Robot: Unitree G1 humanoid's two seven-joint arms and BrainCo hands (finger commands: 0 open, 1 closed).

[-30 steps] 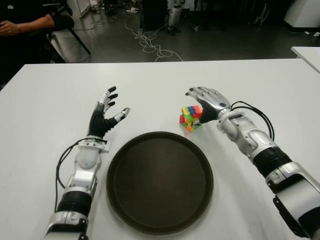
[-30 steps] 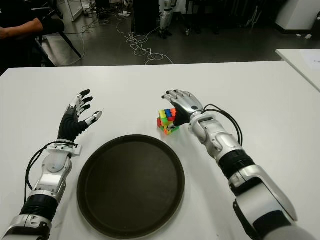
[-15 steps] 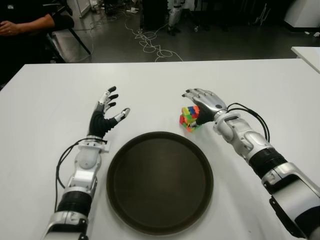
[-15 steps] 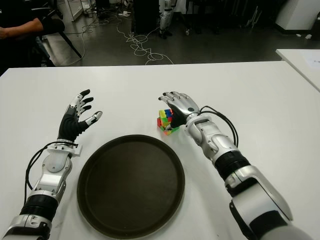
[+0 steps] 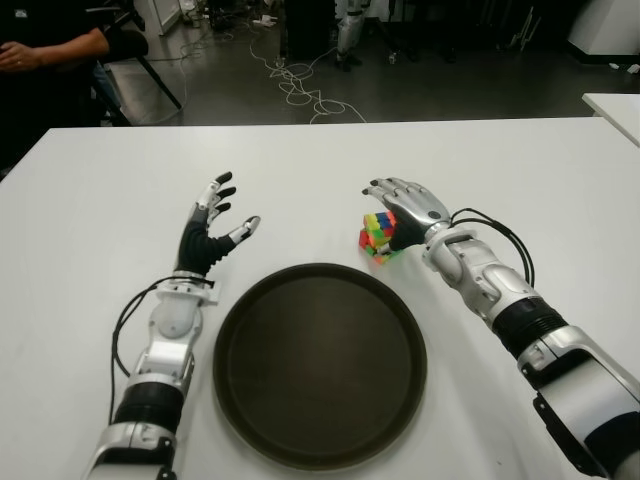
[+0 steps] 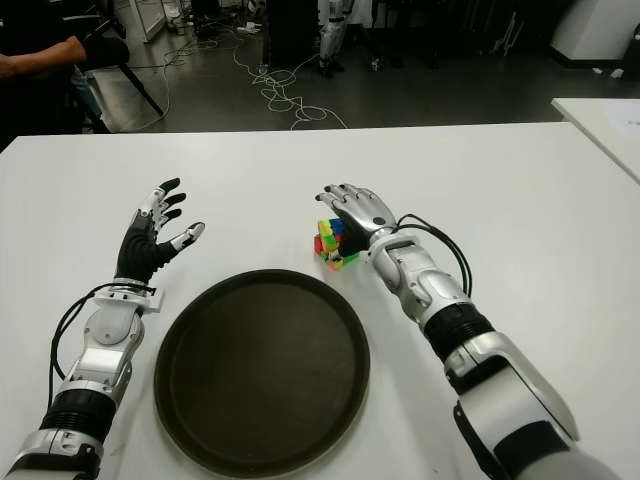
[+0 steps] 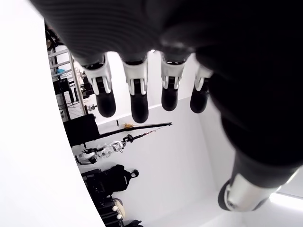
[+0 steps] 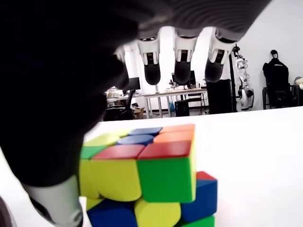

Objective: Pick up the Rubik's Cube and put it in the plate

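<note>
Nearest, at the near edge of the white table [image 5: 90, 200], sits the round dark plate [image 5: 319, 365] with nothing in it. Just past its far right rim stands the Rubik's Cube [image 5: 378, 236], twisted a bit, on the table and not lifted. The right hand [image 5: 408, 207] arches over the cube with fingers spread wide, not gripping; it has slid a little closer over it than a second ago. The left hand [image 5: 211, 232] shows left of the plate, fingers wide, unchanged. Far off, a person's arm [image 5: 55, 47].
</note>
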